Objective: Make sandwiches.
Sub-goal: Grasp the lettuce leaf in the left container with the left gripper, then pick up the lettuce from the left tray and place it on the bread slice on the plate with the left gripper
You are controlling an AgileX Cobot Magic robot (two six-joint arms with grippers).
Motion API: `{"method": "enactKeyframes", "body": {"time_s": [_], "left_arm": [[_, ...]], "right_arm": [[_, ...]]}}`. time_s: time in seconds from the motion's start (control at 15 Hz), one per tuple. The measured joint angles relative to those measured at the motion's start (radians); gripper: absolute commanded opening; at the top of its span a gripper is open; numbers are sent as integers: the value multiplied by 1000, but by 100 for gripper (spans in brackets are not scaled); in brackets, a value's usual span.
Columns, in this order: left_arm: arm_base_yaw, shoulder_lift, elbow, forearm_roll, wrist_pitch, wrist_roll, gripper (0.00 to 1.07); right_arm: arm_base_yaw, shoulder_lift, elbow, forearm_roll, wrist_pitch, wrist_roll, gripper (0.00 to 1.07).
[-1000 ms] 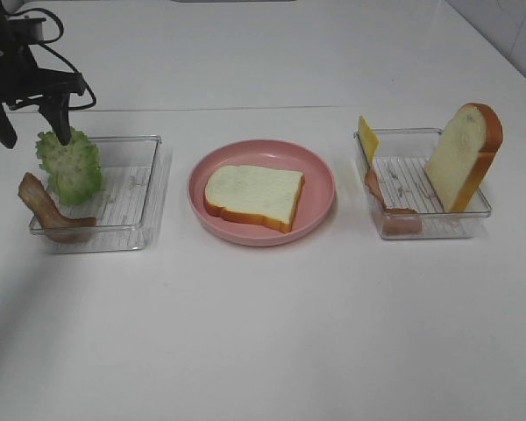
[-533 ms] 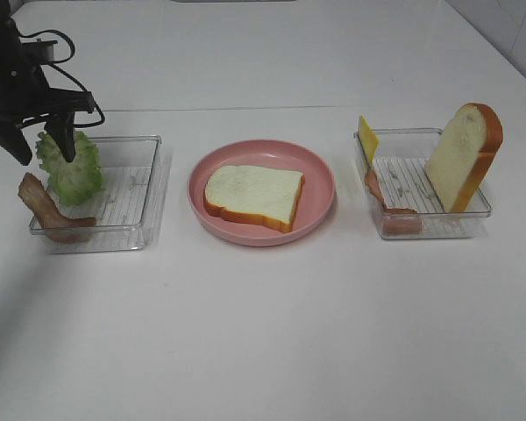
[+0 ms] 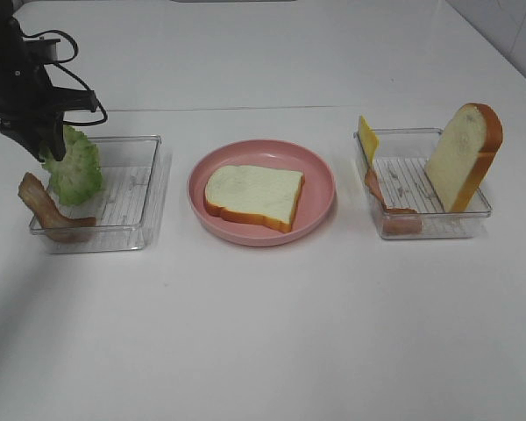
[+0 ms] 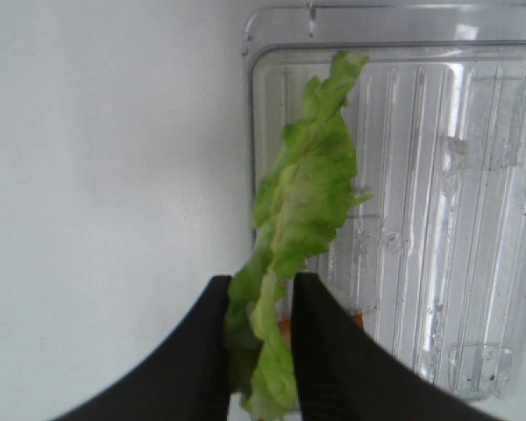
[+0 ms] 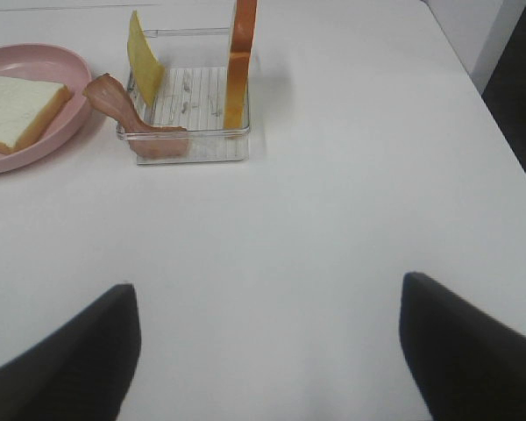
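Note:
No stacked sandwich shows. One white bread slice [image 3: 252, 195] lies flat on the pink plate [image 3: 326, 180]. My left gripper [image 3: 50, 147] is shut on the green lettuce [image 3: 77, 168] at the far left corner of the left clear tray [image 3: 145, 189]. The left wrist view shows the lettuce [image 4: 302, 202] pinched between the fingertips of that gripper [image 4: 259, 285]. A bacon strip [image 3: 44, 206] leans on that tray's left edge. My right gripper [image 5: 267, 289] is open and empty over bare table, short of the right tray [image 5: 202, 145].
The right tray [image 3: 438, 224] holds an upright bread slice [image 3: 463, 158], a yellow cheese slice [image 3: 367, 136] and a bacon strip [image 3: 390, 212]. The white table stretches wide in front of the trays and plate.
My left gripper came down astride the top of the lettuce and its fingers closed on the leaf. Nothing else has moved.

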Motion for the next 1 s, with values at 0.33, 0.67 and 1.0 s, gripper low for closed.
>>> {"method": "enactKeyframes", "body": {"time_s": [0.33,0.67,1.0], "left_arm": [[0,0,0,3,-4,0,0],[0,-36,0,-16,-71,4,0],[0,-111,0,-324,-165,111,0]], "right_arm": [[0,0,0,0,0,0,78],[0,0,0,0,0,0,78],[0,0,0,0,0,0,78]]}}
